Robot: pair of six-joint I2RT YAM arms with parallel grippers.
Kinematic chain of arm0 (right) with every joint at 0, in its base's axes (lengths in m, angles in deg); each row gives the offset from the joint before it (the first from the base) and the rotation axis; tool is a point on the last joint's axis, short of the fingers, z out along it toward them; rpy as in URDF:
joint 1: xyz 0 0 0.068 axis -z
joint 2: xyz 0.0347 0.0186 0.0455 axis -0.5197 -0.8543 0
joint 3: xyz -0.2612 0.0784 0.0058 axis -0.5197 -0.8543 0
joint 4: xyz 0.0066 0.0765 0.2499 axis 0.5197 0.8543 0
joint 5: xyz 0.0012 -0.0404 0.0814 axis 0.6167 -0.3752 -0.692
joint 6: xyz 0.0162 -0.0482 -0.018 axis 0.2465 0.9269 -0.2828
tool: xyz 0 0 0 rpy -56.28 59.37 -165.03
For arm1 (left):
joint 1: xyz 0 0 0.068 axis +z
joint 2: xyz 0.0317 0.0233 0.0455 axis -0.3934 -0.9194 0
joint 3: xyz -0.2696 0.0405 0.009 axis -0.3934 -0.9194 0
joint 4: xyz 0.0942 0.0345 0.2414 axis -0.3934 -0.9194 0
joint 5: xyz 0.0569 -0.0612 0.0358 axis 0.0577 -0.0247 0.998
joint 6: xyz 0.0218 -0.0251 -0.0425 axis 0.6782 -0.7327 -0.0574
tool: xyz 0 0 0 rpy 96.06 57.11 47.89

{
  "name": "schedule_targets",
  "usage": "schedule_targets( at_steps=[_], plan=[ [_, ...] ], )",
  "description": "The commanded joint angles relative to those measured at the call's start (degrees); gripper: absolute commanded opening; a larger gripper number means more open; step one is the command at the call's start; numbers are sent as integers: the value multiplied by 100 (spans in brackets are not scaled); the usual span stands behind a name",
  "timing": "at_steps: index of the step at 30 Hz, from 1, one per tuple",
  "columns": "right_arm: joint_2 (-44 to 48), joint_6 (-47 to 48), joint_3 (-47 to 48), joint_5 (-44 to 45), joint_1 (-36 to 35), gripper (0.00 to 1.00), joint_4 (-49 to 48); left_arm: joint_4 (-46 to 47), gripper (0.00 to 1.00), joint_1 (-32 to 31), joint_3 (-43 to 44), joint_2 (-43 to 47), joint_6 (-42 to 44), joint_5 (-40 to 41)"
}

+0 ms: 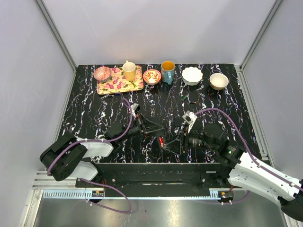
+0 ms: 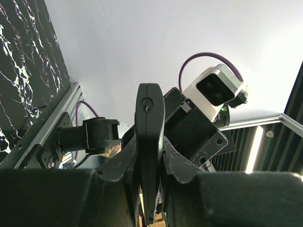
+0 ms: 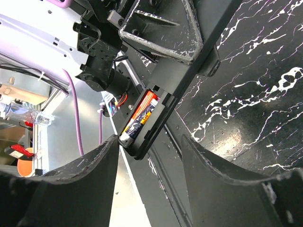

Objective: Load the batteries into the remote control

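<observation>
Left jaws clamped on remote control — right jaws apart, levelled at its battery.

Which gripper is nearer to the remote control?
Left. The left gripper is shut on the remote control, touching it. The right gripper stands open facing its battery compartment, apparently not touching.

remote control: partly hidden in left tool | battery: label unreadable

Black remote control, compartment open, battery inside.
</observation>
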Motion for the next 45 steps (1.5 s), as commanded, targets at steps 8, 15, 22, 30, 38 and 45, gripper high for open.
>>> schedule_targets(
  at_steps=[8,15,22,30,38,45],
  plan=[
    [-19,-289,-156,346,22,55,-372,896,0,-41,114,190,9,-56],
    [-124,-509,-261,329,22,51,-706,940,0,-67,114,190,18,-47],
    [-239,-694,-314,258,22,45,-891,1019,0,-76,97,190,0,-30],
    [-265,-861,-384,241,93,37,-988,1054,0,-76,88,216,-9,-21],
    [-318,-1045,-402,241,154,30,-1067,1072,0,-85,70,216,0,-12],
    [-467,-1273,-306,223,172,24,-1190,1063,0,-85,70,216,18,14]
  ],
)
